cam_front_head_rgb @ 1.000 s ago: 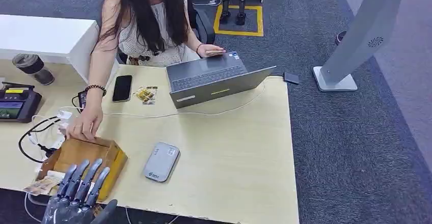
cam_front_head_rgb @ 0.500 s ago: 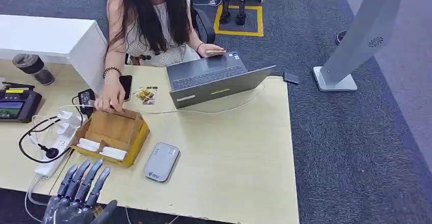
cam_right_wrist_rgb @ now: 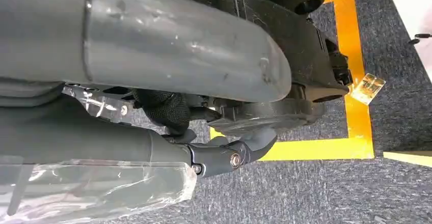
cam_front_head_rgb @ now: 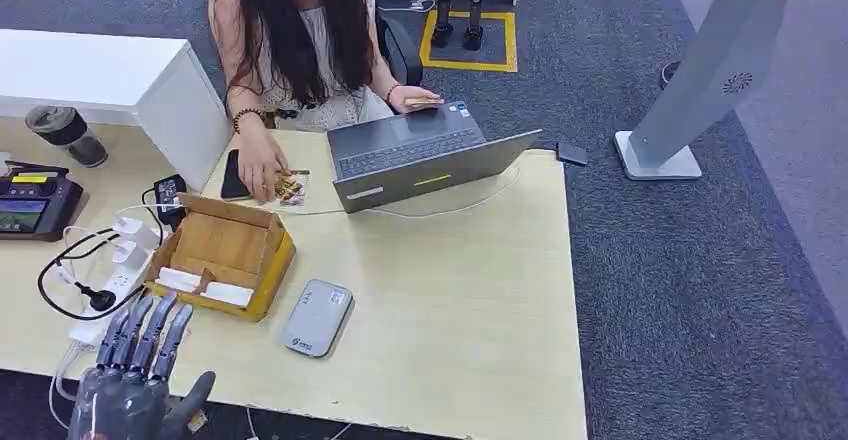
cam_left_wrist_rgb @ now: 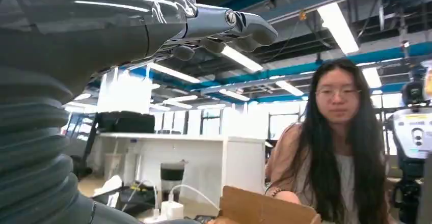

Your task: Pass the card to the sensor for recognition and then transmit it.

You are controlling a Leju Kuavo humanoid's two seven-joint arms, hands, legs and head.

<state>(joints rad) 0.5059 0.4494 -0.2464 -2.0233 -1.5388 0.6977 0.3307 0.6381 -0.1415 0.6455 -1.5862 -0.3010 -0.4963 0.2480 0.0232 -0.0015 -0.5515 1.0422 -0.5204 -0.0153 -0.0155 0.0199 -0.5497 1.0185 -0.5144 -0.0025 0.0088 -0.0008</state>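
**A:** From the head view, where do the cards lie?

**B:** Two white cards [cam_front_head_rgb: 205, 288] lie in the front compartment of an open wooden box [cam_front_head_rgb: 235, 245] on the pale wooden worktop [cam_front_head_rgb: 460, 290]. The left robot hand [cam_front_head_rgb: 130, 380] is at the worktop's near edge, just short of the box and not touching it. Its fingers are spread and it carries nothing.

**A:** And the sensor?

**B:** A flat grey rounded reader [cam_front_head_rgb: 316, 318] lies just beside the box, on its right.

**A:** What else is on the surface?

**B:** An open grey laptop [cam_front_head_rgb: 420, 160] sits at the far edge. A seated person [cam_front_head_rgb: 295, 30] rests one hand on it and the other on a small printed packet [cam_front_head_rgb: 288, 187] beside a black phone [cam_front_head_rgb: 230, 175]. A white power strip [cam_front_head_rgb: 110, 280] with black cable lies left of the box. Grey carpet [cam_front_head_rgb: 700, 310] surrounds the worktop.

**A:** The left wrist view?

**B:** The left robot hand [cam_left_wrist_rgb: 153, 25] reaches out released above the brown box edge [cam_left_wrist_rgb: 265, 208], with the person [cam_left_wrist_rgb: 336, 147] beyond it under strip lights.

**A:** The right wrist view?

**B:** The right robot hand [cam_right_wrist_rgb: 204, 152] hangs over carpet [cam_right_wrist_rgb: 316, 193] marked with yellow tape [cam_right_wrist_rgb: 356, 81]. It is released.
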